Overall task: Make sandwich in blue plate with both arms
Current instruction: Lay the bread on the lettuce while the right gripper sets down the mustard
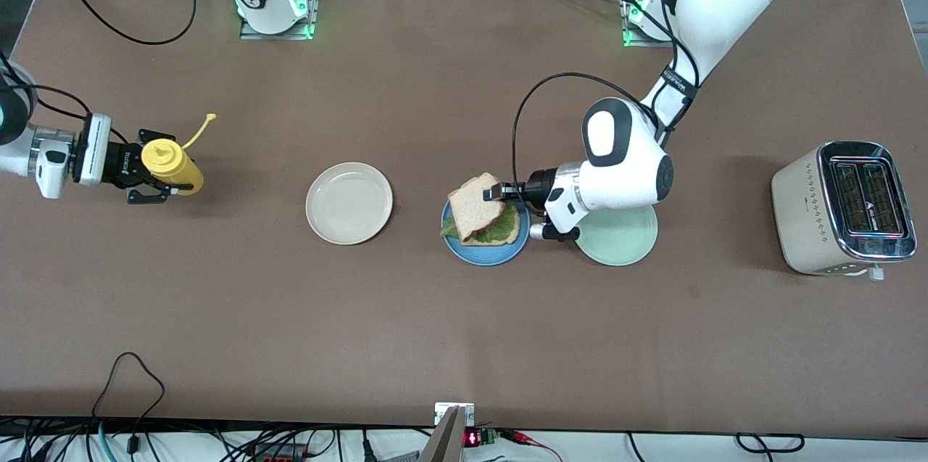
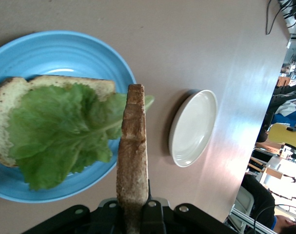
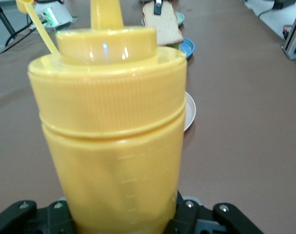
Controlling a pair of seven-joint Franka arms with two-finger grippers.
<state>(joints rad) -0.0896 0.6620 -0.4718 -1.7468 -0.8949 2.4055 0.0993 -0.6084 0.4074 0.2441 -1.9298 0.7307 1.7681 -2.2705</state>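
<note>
My left gripper (image 1: 495, 191) is black and pinches a pale-tan bread slice (image 1: 475, 205) with a darker brown crust. Green lettuce (image 2: 60, 134) covers the other slice on the blue plate (image 2: 55, 48). My black right gripper (image 1: 145, 175) holds a yellow bottle (image 1: 172, 166).

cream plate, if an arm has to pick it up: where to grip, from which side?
Grip the raised rim of the cream plate, one finger over the lip and one under it, likely coming in low from the right arm's end. It lies flat and empty; the rim is the only thin edge. The blue plate crowds the edge toward the left arm.
</note>
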